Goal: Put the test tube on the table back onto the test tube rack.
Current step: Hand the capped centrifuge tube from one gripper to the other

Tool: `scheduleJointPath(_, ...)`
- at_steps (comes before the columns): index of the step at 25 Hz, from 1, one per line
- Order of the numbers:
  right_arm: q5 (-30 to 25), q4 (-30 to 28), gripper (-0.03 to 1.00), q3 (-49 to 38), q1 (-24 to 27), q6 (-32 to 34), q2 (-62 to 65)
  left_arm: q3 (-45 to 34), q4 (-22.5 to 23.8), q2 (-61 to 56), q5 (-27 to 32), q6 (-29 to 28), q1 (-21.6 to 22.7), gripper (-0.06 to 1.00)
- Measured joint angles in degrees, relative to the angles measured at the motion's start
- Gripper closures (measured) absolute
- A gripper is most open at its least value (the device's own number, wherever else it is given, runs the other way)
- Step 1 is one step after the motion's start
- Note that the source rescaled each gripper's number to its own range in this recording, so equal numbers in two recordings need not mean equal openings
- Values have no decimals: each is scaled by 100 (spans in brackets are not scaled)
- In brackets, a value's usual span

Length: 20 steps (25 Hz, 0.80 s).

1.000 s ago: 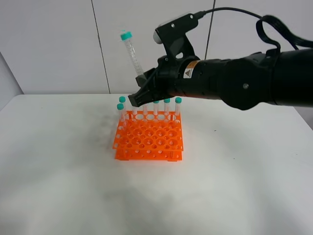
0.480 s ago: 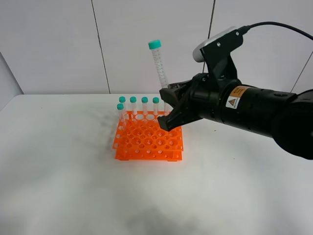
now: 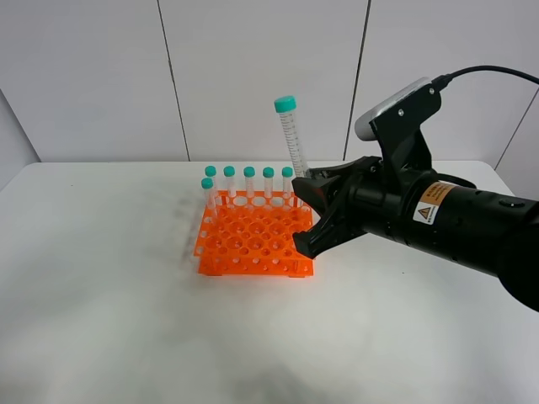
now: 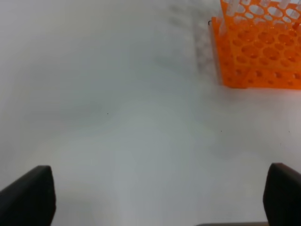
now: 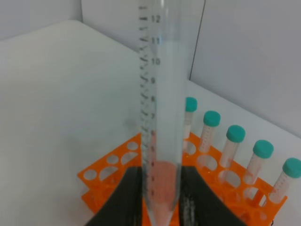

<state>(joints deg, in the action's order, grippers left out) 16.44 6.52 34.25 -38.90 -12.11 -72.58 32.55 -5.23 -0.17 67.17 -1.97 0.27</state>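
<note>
The test tube point(image 3: 293, 143) is up off the tabletop point(image 3: 126, 328), held almost upright with its teal cap on top and leaning slightly left. My right claw point(image 3: 310, 210) is clamped on its lower end, and in the right wrist view the tapered tip sits between the two fingers point(image 5: 128, 200). It hangs over the far right corner of the orange rack point(image 3: 253, 244). I can't quite tell from these angles whether the tip lines up with a hole. A line of other capped tubes point(image 3: 249, 181) stands in the rack's far row, with one more just in front at the left end. My left claw point(image 4: 155, 195) is spread wide above bare tabletop, with the rack's corner point(image 4: 256, 52) at the edge of its view.
</note>
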Motion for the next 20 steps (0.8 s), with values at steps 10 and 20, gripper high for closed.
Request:
scheduleJointPath(10, 85, 0, 97, -2, 0, 0, 0, 0, 0, 0, 0, 0, 0, -6)
scheduleJointPath(20, -18, 0, 97, -2, 0, 1, 0, 41, 0, 0, 53, 93, 0, -6)
